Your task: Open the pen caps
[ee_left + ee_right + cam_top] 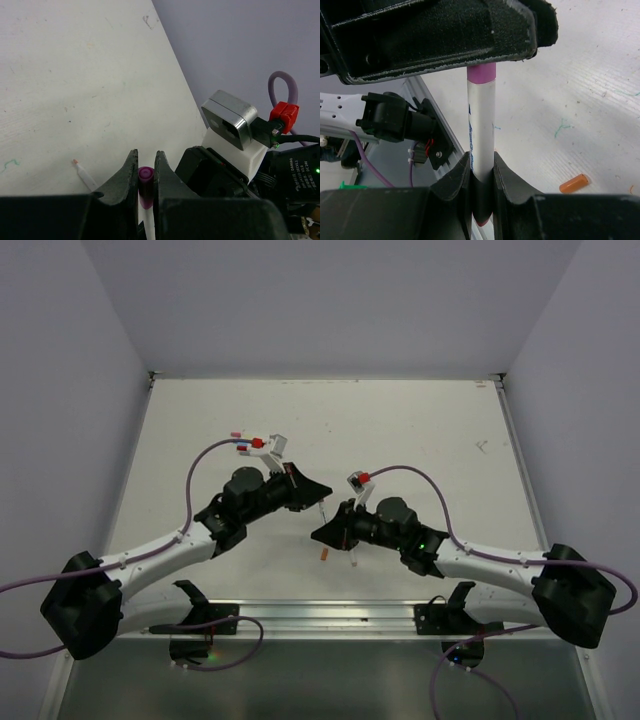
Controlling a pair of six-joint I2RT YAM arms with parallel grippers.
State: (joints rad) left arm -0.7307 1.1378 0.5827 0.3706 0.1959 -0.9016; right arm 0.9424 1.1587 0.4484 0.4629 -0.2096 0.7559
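Observation:
Both grippers hold one pen between them in mid-air. My left gripper [145, 157] is shut on its purple cap [145, 184]. My right gripper [481, 160] is shut on the white barrel [481, 125]. In the right wrist view the purple cap [481, 73] sits on the barrel's far end, running into the left gripper's pads [445, 35]. From above, the left gripper [318, 492] and right gripper [325, 532] meet tip to tip over the middle of the table [420, 430]. An orange cap [323, 554] lies loose below them; it also shows in the right wrist view [573, 183].
A white pen with an orange tip [84, 174] lies on the table beside the left fingers. Small red [237, 434] and blue [243, 448] caps lie at the back left. The metal rail [320, 612] runs along the near edge. Walls close in on three sides.

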